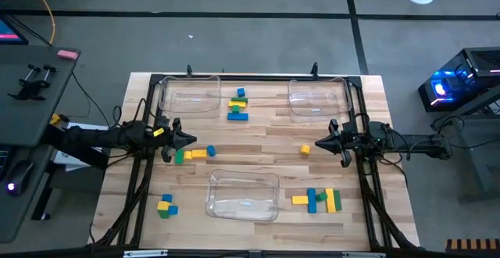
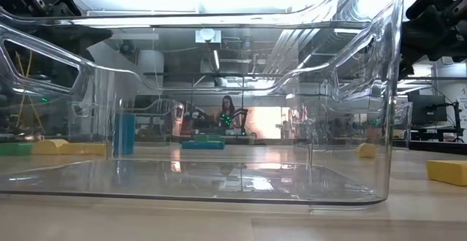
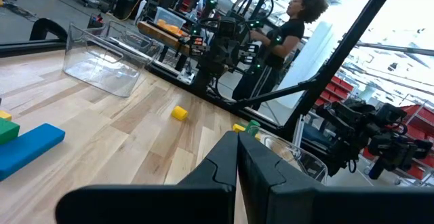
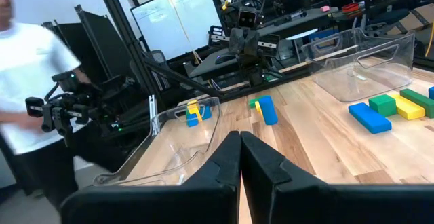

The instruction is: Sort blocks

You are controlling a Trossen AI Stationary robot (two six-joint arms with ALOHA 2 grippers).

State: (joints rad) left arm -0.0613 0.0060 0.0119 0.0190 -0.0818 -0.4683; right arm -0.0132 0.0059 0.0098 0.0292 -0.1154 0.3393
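Note:
Blue, green and yellow blocks lie in loose groups on the wooden table: one group at the far middle [image 1: 238, 105], one beside my left gripper [image 1: 195, 154], one near left [image 1: 166, 206], one near right [image 1: 319, 200]. A single yellow cube [image 1: 305, 149] lies in front of my right gripper. My left gripper [image 1: 187, 140] hovers shut and level at the table's left, pointing right [image 3: 237, 139]. Opposite it, my right gripper [image 1: 320, 144] hovers shut and level at the table's right [image 4: 240, 137]. Neither has anything between its fingers.
Three clear plastic trays stand on the table: far left [image 1: 187, 95], far right [image 1: 318, 99] and near middle [image 1: 242, 195], the last filling the low view [image 2: 219, 88]. A black frame runs along the table's edges. A person [image 3: 291, 27] stands beyond the right side, another [image 4: 27, 81] beyond the near side.

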